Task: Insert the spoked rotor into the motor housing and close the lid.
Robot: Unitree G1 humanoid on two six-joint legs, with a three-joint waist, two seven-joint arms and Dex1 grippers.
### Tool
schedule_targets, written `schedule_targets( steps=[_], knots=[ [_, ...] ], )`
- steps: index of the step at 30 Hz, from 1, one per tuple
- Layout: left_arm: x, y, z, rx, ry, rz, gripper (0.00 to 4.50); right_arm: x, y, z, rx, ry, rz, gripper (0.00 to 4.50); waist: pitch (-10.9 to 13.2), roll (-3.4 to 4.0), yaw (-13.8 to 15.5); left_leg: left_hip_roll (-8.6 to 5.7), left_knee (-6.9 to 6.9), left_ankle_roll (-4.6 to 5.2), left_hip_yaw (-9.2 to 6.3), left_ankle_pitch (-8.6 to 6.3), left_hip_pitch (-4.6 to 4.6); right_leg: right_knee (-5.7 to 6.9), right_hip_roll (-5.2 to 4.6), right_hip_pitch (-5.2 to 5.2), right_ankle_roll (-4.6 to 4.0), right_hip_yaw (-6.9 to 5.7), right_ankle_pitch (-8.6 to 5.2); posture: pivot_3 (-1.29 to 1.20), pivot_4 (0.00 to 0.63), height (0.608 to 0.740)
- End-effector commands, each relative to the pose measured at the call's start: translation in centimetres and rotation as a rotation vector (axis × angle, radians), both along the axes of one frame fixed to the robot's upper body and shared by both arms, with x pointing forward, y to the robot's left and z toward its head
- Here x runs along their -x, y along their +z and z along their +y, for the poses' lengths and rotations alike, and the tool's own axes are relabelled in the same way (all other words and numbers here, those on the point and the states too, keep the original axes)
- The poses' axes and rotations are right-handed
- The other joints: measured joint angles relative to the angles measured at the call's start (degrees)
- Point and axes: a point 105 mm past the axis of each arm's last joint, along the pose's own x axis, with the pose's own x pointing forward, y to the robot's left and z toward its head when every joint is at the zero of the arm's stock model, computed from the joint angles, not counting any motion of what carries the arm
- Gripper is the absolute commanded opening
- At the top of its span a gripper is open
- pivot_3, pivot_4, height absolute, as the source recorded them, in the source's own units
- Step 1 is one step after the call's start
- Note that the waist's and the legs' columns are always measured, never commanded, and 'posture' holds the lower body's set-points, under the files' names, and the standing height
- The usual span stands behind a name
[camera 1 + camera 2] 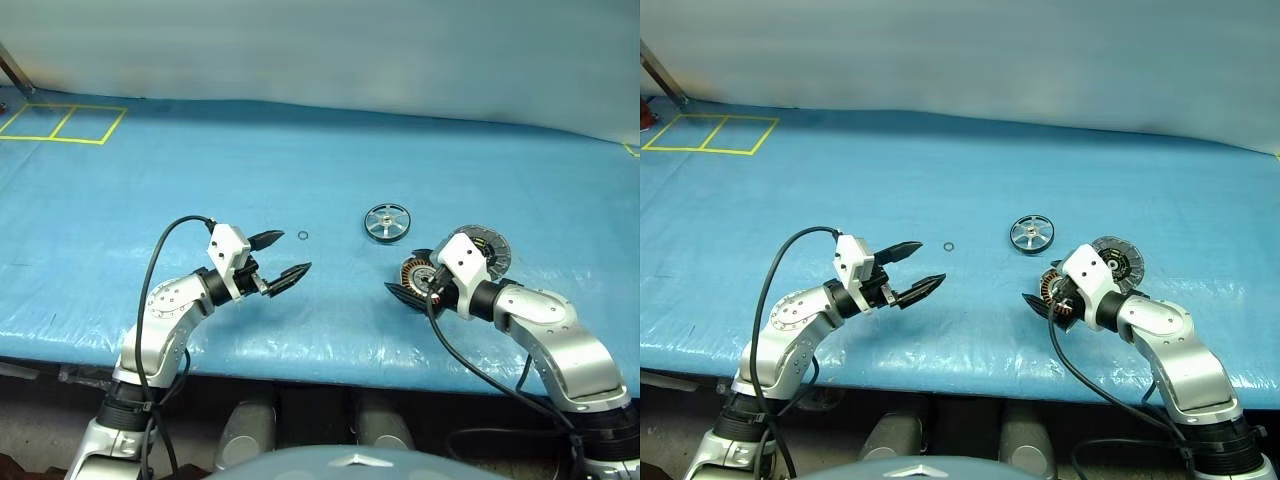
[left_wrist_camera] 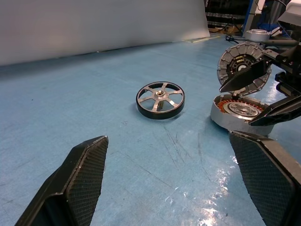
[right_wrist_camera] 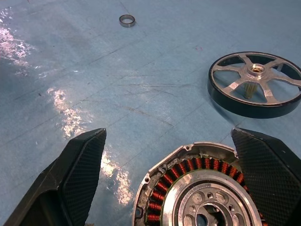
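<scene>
I see the bench (image 1: 300,160) under a blue sheet, its near edge running just below both of my arms and its far edge meeting a pale wall; there is wide bare room from 9 to 12 o'clock of the parts, and a yellow taped rectangle (image 1: 62,123) sits at the far left corner, cut off by the frame edge. My left gripper (image 1: 280,258) hovers over open sheet with its fingers spread apart, holding nothing. My right gripper (image 1: 408,292) has its fingers likewise spread and empty, poised just over the motor housing (image 3: 200,188). I count one spoked rotor (image 1: 387,222), lying flat and free at about 11 o'clock of the housing, near but apart from it. One housing, copper windings visible, largely masked by my right wrist in the head view and cut off in the right wrist view. One lid (image 2: 242,68), standing tilted on its rim just behind the housing; whether they touch I cannot tell. One small ring (image 1: 303,236) lies alone at 9 o'clock of the rotor, well apart from it.
</scene>
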Motion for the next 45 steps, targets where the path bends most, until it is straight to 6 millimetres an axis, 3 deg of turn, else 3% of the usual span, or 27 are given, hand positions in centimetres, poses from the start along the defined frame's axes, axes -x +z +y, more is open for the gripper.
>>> schedule_targets(
  steps=[1, 30, 45],
  knots=[
    [0.2, 1.2, -0.4, 0.006, -0.018, -0.050, 4.50, -0.2, 1.0, -0.3, 0.028, -0.003, -0.049, 4.49, 0.00, 0.00, 0.00, 0.00, 0.00, 0.00, 0.00, 0.00, 0.00, 0.00, 0.00, 0.00, 0.00, 0.00, 0.00, 0.00, 0.150, 0.740],
    [0.1, 0.6, -0.7, -0.022, -0.011, -0.059, 4.50, -0.3, 0.8, -1.3, 0.073, -0.042, -0.041, 4.49, 0.00, 0.00, 0.01, 0.00, 0.00, 0.00, 0.00, 0.00, 0.00, 0.00, 0.00, 0.00, 0.00, 0.00, 0.00, 0.00, 0.150, 0.740],
    [0.0, 0.6, -0.8, -0.014, 0.011, -0.076, 4.50, 1.9, 0.3, -2.9, 0.330, 0.125, 0.106, 4.49, 0.04, -0.08, 0.10, -0.01, 0.04, 0.00, 0.03, 0.00, 0.01, -0.01, -0.02, 0.02, 0.00, 0.00, 0.00, 0.00, 0.150, 0.740]
  ],
)
